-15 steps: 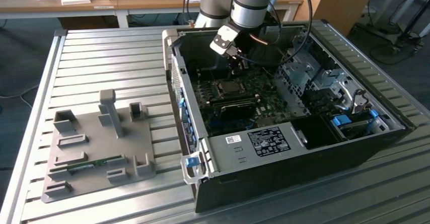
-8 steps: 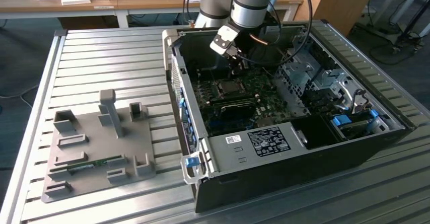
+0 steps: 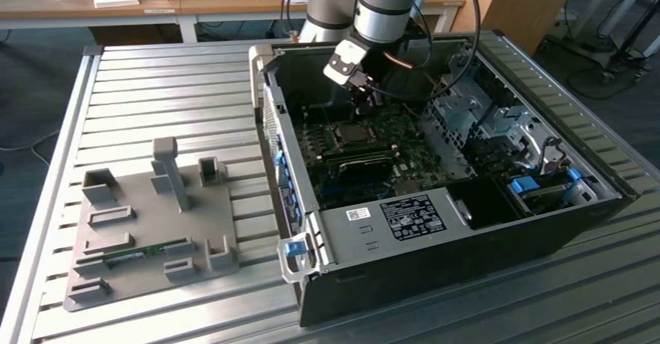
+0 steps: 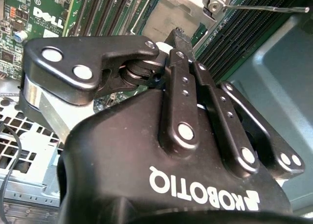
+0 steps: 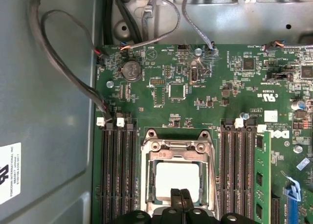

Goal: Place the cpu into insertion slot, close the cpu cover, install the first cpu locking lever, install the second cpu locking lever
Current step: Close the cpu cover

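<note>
cpu (image 5: pixel 177 181) is seated in the socket (image 3: pixel 351 134) on the motherboard (image 5: pixel 195 101), inside the open computer case (image 3: pixel 433 259). The case lies on the worktop (image 3: pixel 165 89), towards the exterior view's right. In that view the socket sits just above frame centre.

cpu cover (image 5: pixel 148 177) looks to be down around it. You see a silvery frame on all four sides with the pale chip showing through the open centre.

Hand (image 5: pixel 180 197): fingers together, nothing between them that I can see.

The relation you care about: the hand is straight over the socket, not off to a side. In the first wrist view the fingertips (image 5: pixel 174 195) overlap one edge of the cpu, at the middle of that edge. The seam between the fingers runs parallel to the memory slots (image 5: pixel 117 175), so the closing axis runs across them.

In the second wrist view a thin lever (image 4: pixel 259 9) sticks out from a socket corner, over the slots. Can't tell from here if it's latched.
</note>
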`<move>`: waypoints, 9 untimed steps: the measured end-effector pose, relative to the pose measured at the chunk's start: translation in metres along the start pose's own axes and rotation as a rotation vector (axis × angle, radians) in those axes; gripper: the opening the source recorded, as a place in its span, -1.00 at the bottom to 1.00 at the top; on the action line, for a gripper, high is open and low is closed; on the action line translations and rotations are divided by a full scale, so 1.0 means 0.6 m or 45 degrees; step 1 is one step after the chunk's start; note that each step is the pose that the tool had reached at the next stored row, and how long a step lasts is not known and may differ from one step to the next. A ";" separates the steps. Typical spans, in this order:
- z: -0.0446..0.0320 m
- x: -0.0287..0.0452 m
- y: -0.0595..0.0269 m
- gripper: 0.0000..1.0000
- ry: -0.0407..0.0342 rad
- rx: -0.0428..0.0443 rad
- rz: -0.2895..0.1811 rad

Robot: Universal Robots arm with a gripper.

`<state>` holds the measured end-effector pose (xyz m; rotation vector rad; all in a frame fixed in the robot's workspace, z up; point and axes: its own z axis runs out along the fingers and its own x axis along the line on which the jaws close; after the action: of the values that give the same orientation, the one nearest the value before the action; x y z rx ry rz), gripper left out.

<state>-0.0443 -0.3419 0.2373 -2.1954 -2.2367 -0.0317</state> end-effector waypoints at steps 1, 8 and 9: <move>0.000 0.000 0.000 -0.79 0.0000 0.000 -0.008; 0.000 0.000 0.000 -0.79 0.0004 0.001 -0.038; 0.000 0.000 0.000 -0.79 0.0004 0.001 -0.042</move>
<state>-0.0443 -0.3419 0.2373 -2.1578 -2.2726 -0.0315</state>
